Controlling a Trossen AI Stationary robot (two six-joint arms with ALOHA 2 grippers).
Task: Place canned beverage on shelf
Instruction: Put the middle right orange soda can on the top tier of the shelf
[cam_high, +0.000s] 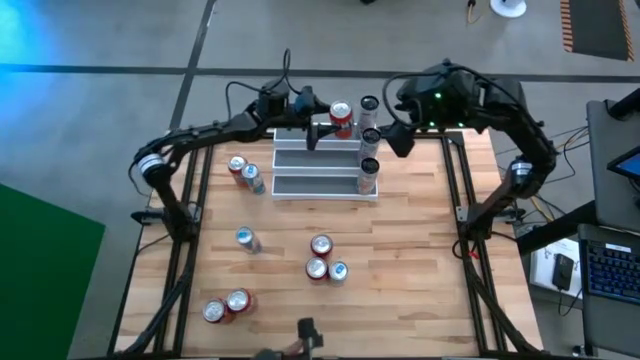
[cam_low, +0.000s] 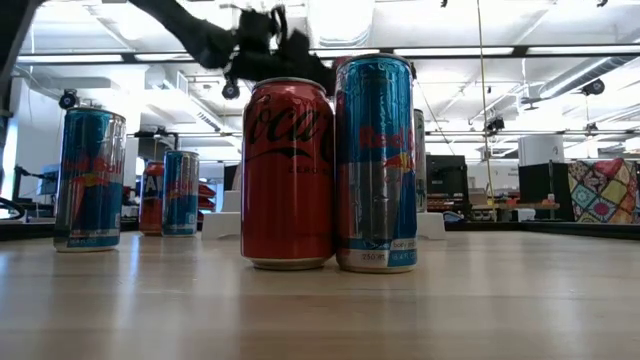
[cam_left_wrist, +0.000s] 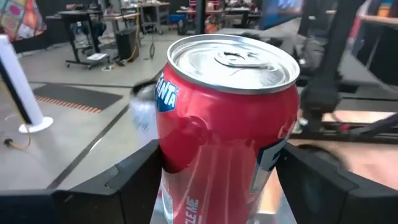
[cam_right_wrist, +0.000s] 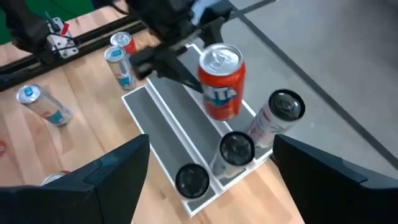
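the left gripper (cam_high: 322, 128), upper centre, grips the red fanta can (cam_high: 341, 118) over the shelf (cam_high: 315, 160)'s top step; three slim cans stand there, release remains. the right gripper (cam_high: 398, 138) waits open beside it.

Both arms are built of dark, near-black links with rounded joint housings, and each carries a pale silver-grey band around one joint partway along. Thin black cables loop loosely off the upper segments. A small green light glows on the right arm's housing. The left end effector (cam_high: 318, 131) and the right end effector (cam_high: 397, 139) are matte black, each with two broad, flat, angular fingers (cam_right_wrist: 93, 186) of plain dark plastic with bevelled edges and no visible markings.
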